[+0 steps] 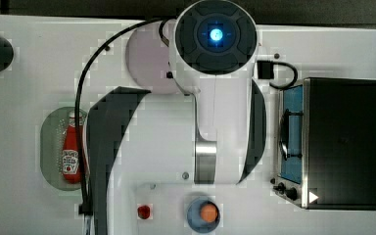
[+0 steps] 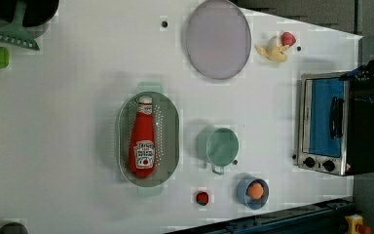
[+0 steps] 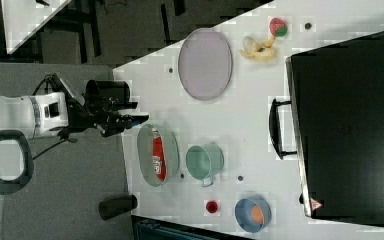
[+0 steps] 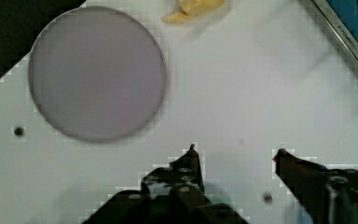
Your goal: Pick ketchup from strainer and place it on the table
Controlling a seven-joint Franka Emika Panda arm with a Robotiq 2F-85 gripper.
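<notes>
Black gripper (image 4: 235,154) fingers sit closest to the wrist camera, spread fairly wide with nothing between them, hanging over bare white table (image 4: 242,84) beside the grey-lilac plate (image 4: 97,72). Well apart from it, the ketchup (image 2: 143,139) lies flat inside the pale green strainer (image 2: 171,131). In the left view its long axis runs up and down, white cap toward the top. In the right view the gripper (image 3: 132,119) hangs just off the strainer's (image 3: 147,155) upper left rim, but it is high up and well away from the bottle

The arm (image 1: 215,112) is glossy white with dark grey joint panels, a blue-lit round cap, a black cable alongside, and a black gripper (image 4: 235,156).
</notes>
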